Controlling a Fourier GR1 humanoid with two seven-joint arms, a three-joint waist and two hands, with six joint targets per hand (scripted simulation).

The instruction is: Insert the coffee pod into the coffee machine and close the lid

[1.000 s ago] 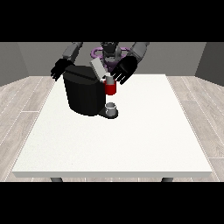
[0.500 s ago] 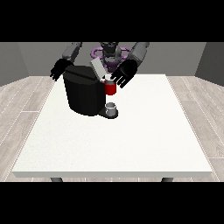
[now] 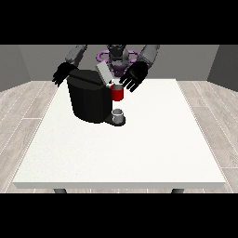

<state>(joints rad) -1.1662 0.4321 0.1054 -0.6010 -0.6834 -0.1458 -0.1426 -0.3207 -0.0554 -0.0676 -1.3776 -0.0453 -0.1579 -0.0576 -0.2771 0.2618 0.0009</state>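
Observation:
A black coffee machine point(image 3: 91, 99) stands on the white table point(image 3: 125, 148) at the back left. Its grey lid point(image 3: 103, 73) is raised and tilted up. A red brewing head point(image 3: 117, 92) sits at its front, above a small grey cup point(image 3: 118, 114) on the drip base. A pale spot on top of the red part may be the pod; I cannot tell for sure. The hand at the view's right point(image 3: 131, 78) hovers with fingers spread just right of the lid and above the red part. The hand at the view's left point(image 3: 61, 73) hangs open behind the machine's left edge.
The table's near half and right side hold nothing else. Grey wooden floor point(image 3: 28, 107) surrounds the table. The robot's torso point(image 3: 117, 58) stands behind the far edge.
The hand at the view's right has edged slightly right, away from the lid and red part. The other hand and the machine stay as they were.

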